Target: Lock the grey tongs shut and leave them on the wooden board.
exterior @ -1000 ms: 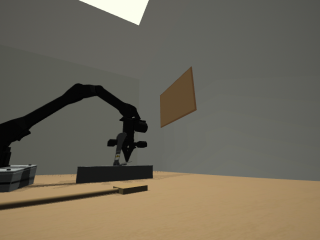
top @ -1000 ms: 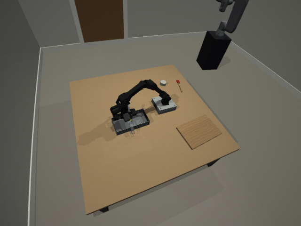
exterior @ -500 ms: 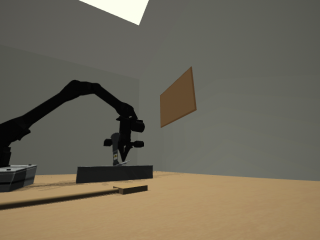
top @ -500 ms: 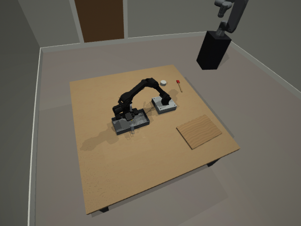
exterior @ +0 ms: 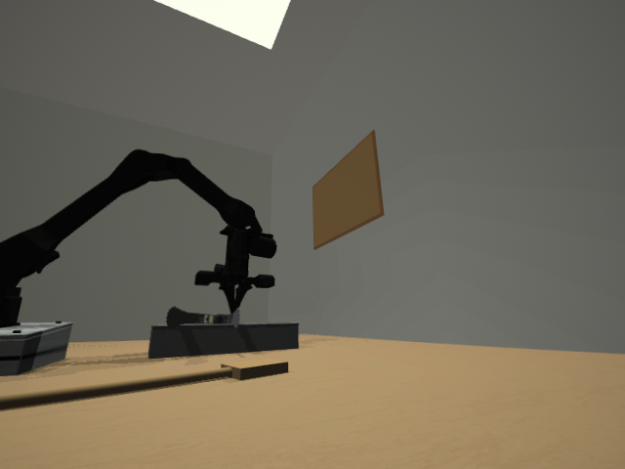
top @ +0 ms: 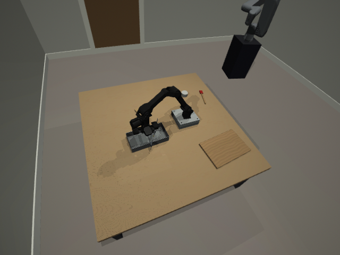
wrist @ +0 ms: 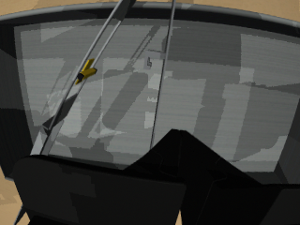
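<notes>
Mid-room: wood-topped table (top: 170, 184) (exterior: 454, 408) carrying the setup. Black pedestal (top: 240, 59) stands off past one table corner, grey arm on top. Black WidowX arm (top: 156, 101) (exterior: 85, 204) arches from its light-grey base (top: 196, 119) (exterior: 48, 343) to above the roasting tin, wrist pointing down. Wooden board (top: 224, 148) lies flat near the table edge, well apart from the tin. Roasting tin (top: 149, 145) (exterior: 272, 337) (wrist: 244, 22) sits on the table, near the base. Grey tongs (top: 151, 139) (exterior: 187, 317) (wrist: 61, 112) are at the tin, not on the board; part shows above its rim, yellow piece (wrist: 86, 73) on them. Can't tell if they're locked. Red-headed spatula (top: 203, 98) (exterior: 260, 370) lies behind the base. Pincer (top: 148, 130) (exterior: 232, 310) (wrist: 176, 137) low over the tin, tips together, tongs beside them. White round container (top: 184, 93) near the arm's elbow in the top view.
</notes>
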Action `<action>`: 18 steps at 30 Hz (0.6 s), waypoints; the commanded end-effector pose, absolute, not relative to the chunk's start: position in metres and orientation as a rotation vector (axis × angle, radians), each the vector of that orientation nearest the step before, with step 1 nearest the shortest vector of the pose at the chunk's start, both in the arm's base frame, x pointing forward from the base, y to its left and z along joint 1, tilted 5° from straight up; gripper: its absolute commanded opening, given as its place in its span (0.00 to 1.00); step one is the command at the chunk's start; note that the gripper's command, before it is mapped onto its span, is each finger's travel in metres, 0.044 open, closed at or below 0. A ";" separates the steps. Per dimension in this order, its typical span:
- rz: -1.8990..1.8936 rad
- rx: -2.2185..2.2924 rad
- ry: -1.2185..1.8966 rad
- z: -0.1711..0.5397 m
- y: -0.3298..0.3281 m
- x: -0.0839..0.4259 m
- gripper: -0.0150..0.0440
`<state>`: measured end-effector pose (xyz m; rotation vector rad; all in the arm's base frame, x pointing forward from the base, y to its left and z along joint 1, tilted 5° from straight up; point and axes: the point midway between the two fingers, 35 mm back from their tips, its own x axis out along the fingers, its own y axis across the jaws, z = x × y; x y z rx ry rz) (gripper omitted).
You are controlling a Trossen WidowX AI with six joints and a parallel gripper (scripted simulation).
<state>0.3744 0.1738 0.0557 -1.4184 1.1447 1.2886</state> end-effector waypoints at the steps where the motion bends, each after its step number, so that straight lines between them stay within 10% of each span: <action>1: 1.285 -1.413 1.138 0.058 0.173 0.369 0.00; 18: 1.286 -1.413 1.139 0.055 0.168 0.348 0.00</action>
